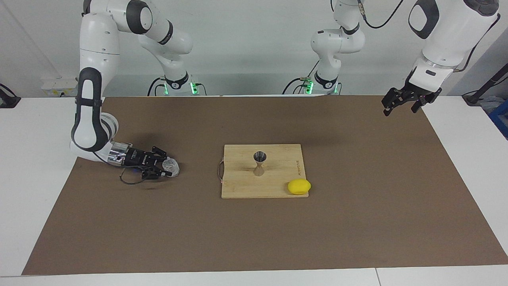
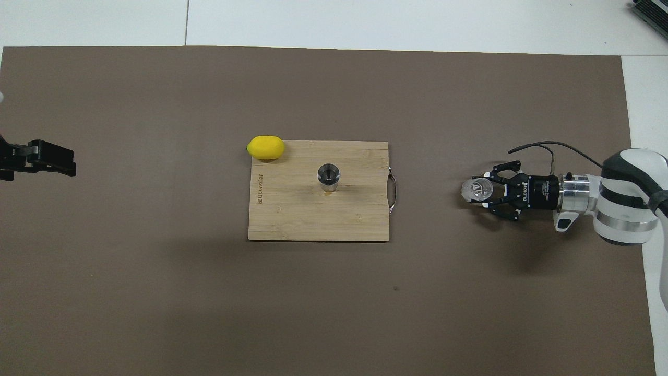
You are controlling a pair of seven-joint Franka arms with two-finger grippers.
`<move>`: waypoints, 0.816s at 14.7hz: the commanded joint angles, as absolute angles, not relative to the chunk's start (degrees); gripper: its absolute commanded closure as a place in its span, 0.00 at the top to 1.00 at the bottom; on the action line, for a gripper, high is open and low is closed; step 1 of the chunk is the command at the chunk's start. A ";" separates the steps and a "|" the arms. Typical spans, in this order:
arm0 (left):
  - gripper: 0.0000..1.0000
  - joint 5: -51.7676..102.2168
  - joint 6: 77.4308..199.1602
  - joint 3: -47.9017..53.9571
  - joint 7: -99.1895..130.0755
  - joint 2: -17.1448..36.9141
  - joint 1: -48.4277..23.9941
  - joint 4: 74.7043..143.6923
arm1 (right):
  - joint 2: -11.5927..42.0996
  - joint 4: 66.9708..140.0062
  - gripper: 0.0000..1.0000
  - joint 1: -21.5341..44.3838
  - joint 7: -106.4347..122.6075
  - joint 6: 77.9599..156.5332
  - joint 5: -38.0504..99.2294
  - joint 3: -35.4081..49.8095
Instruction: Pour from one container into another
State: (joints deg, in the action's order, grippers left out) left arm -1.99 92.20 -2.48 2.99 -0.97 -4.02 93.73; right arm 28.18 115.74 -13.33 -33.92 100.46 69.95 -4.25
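Note:
The small clear cup [image 1: 173, 167] stands on the brown mat near the right arm's end of the table; it also shows in the overhead view [image 2: 474, 189]. My right gripper [image 1: 167, 163] lies low and level at the mat, right at the cup, which sits at its tip [image 2: 483, 190]. The steel hourglass jigger [image 1: 260, 162] stands upright in the middle of the wooden board [image 1: 242, 186], also in the overhead view [image 2: 329, 176]. My left gripper [image 1: 401, 106] hangs open and empty, raised over the mat's edge at the left arm's end [image 2: 47, 159], and waits.
A yellow lemon [image 1: 299, 186] lies at the board's corner toward the left arm's end, farther from the robots than the jigger [image 2: 266, 148]. The board [image 2: 292, 219] has a metal handle on the side facing the cup. A cable loops at the right wrist.

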 commanded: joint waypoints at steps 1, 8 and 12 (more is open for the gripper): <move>1.00 -1.58 91.93 -2.29 3.78 -1.67 -3.78 93.87 | 28.83 114.44 1.00 -14.41 -33.75 98.97 67.50 -3.60; 1.00 -1.58 92.02 -2.37 3.69 -1.76 -3.69 93.87 | 24.53 114.26 1.00 -14.06 -37.25 96.68 62.06 -3.87; 1.00 -1.58 92.29 -2.37 3.69 -1.76 -3.69 93.96 | 16.98 114.43 1.00 -13.01 -39.46 97.21 50.84 -3.96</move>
